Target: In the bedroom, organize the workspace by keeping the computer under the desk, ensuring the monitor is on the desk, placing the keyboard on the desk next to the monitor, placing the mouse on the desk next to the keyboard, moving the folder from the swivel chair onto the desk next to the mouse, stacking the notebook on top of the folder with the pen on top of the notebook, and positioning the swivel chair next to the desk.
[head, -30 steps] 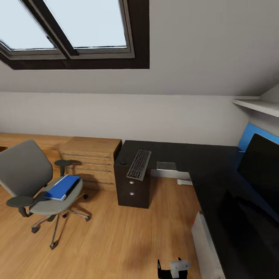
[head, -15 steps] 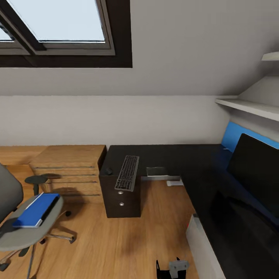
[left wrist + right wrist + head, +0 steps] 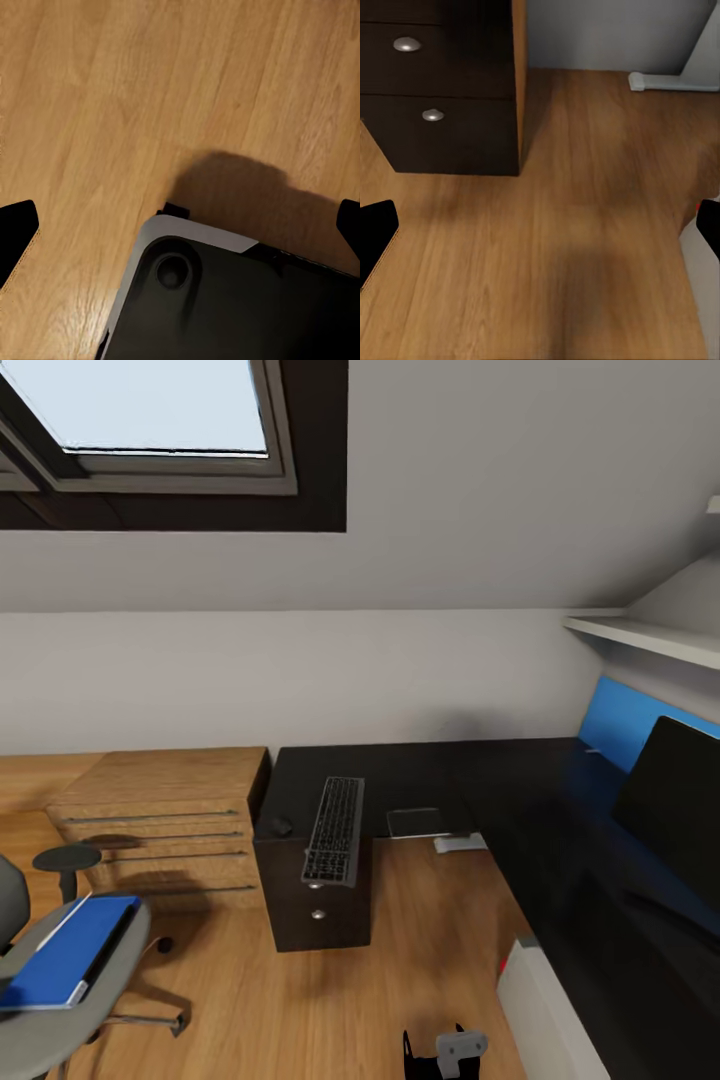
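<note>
**Rolling up to the counter, hands empty**

We judge this to be an approach step: nothing is held and we are not yet within reach of anything. Our left hand (image 3: 180, 225) and right hand (image 3: 540, 232) both have their fingers spread wide apart, closed on nothing, over the wooden floor (image 3: 400, 960).

The keyboard (image 3: 334, 830) lies flat on the black counter (image 3: 480, 780), right over the drawer unit (image 3: 318, 900). Its long axis runs from the wall towards us, and its near end overhangs the counter's front edge. A small dark lump just beside it, probably the mouse (image 3: 282, 826), sits on the side towards the chair. The monitor (image 3: 672, 805) stands on the counter's other wing, well apart from the keyboard, its dark face turned towards the room.

The blue folder (image 3: 68, 950) rests on the swivel chair (image 3: 30, 1010), its long axis slanting away from us.

The next move, as we see it, calls for closing in on the keyboard and carrying it over beside the monitor.
</note>
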Tool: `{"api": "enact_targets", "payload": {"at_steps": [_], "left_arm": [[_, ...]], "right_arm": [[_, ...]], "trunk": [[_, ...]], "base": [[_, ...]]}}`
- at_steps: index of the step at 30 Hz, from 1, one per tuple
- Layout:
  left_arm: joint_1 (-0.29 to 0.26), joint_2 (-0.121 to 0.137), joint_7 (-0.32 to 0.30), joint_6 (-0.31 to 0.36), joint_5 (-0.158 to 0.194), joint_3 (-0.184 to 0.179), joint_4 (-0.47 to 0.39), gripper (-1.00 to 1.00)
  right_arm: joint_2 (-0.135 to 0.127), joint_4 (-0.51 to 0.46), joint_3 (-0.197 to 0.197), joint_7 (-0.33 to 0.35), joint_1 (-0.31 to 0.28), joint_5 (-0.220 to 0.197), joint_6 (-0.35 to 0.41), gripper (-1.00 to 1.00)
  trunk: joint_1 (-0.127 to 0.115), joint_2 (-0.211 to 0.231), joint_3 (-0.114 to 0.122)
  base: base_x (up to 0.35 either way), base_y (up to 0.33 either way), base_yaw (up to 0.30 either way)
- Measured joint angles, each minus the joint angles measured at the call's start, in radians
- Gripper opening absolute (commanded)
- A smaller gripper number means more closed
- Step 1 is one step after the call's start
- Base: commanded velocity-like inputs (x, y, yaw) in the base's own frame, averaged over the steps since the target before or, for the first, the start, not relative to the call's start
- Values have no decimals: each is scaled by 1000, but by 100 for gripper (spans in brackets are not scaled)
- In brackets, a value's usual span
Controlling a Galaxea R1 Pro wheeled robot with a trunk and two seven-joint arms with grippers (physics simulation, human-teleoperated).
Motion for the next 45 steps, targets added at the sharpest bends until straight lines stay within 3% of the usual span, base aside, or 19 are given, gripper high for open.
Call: {"api": "enact_targets", "payload": {"at_steps": [25, 37, 43, 45], "left_arm": [[0, 1, 1, -2, 0, -1, 0, 100], [0, 0, 1, -3, 0, 1, 0, 100], [0, 0, -1, -3, 0, 0, -7, 100], [0, 1, 0, -3, 1, 3, -71, 100]], "right_arm": [[0, 0, 1, -1, 0, -4, 0, 100], [0, 0, 1, -1, 0, -4, 3, 100], [0, -1, 4, 0, 0, -1, 1, 100], [0, -8, 7, 0, 0, 1, -2, 100]], "trunk": [[0, 0, -2], [1, 0, -1], [1, 0, -1], [1, 0, -1]], "base": [[285, 226, -20], [-106, 315, 0], [-39, 77, 0], [-2, 5, 0]]}}
